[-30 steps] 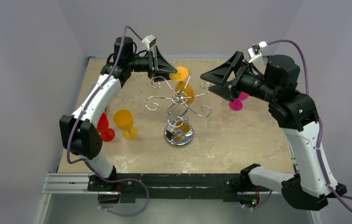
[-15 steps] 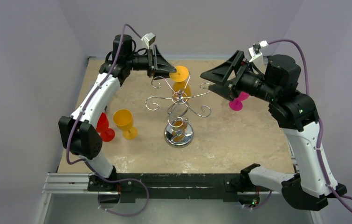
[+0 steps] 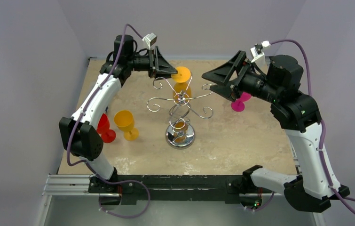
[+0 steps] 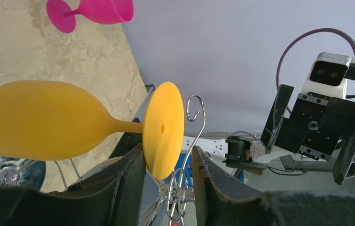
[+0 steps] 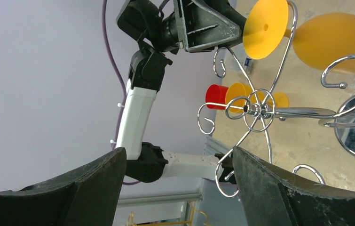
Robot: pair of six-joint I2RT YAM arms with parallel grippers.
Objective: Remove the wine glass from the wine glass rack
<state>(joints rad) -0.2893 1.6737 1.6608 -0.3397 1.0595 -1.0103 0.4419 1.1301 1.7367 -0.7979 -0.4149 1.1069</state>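
wine glass [image 4: 48,120] hung bowl-down, long axis upright, on far arm of wine glass rack [image 3: 181,99] | left gripper [image 4: 168,151]: fingers held apart astride its foot | right gripper [image 5: 177,151]: fingers spread wide | far edge of table [image 3: 196,66] seen near behind

An orange-yellow plastic wine glass [image 3: 185,88], plain and unpatterned, is noted on the shiny silver chrome wire rack [image 3: 180,135]. At the left, an orange-yellow plastic goblet [image 3: 124,121] and a red plastic goblet [image 3: 106,133] are recorded; at the far right, a magenta plastic goblet [image 3: 238,105]. The tabletop [image 3: 241,141] is seen as mottled beige, stone-patterned.
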